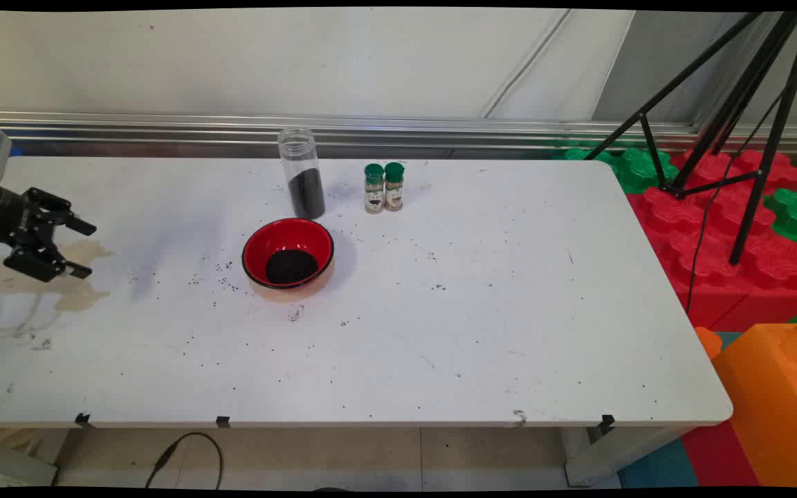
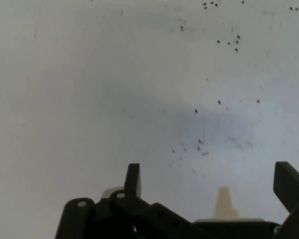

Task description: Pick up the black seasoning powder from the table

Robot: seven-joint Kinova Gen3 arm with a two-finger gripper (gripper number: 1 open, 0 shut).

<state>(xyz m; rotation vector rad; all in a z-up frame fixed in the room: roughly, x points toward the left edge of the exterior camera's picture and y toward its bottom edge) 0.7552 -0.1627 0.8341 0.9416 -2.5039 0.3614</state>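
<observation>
At the left edge of the main view the gripper [image 1: 80,247] hangs over the white table [image 1: 481,304], its jaws spread apart and holding nothing, the two fingers pointing toward the right of the frame. In the hand view the gripper [image 2: 209,184] shows its fingers [image 2: 133,180] wide apart at the bottom edge, with only bare table [image 2: 89,99] and a few dark specks between and beyond them.

The nearest thing is a red bowl [image 1: 288,253] with a black rim, right of the jaws near the centre of the frame and well apart from them; a heap of black grains lies inside it. Black grains [image 1: 225,277] are also scattered on the table around the bowl. Just behind the bowl, toward the upper centre, stands an upright clear jar [image 1: 301,173], open-topped and partly filled with the same dark grains. To its right stand two small spice bottles [image 1: 383,187] with green caps, side by side and touching.
</observation>
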